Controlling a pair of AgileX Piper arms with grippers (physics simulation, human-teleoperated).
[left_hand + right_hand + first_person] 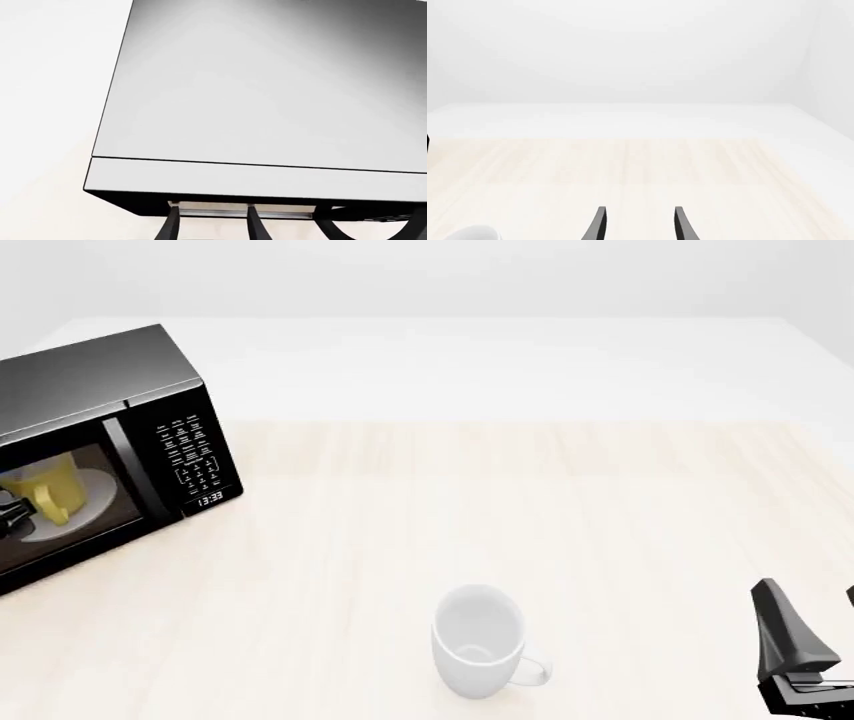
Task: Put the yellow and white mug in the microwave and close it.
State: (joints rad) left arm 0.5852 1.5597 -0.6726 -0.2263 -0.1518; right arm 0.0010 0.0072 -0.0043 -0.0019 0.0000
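Left tool (212, 226), in the left wrist view, has its two dark tapered fingers apart, gripping nothing. They sit at the front edge of the microwave (267, 100), against a thin brushed-metal strip (240, 210). The microwave's top is a flat, glossy sheet with sharp corners. A push on so slick a face could skid off, or shove the whole box instead of seating the door.

From the front view, the yellow and white mug (47, 492) stands inside the microwave on the white round plate (94, 490). I cannot tell whether the door is fully shut. A hard knock could tip the small glazed mug. A plain white mug (478, 640), smooth and rounded with a loop handle, stands well away from the microwave on the pale wood-grain tabletop (601, 500).

The right wrist view shows the right tool (639, 225) also spread and empty, far from the microwave. A careless swing could clip the white mug.
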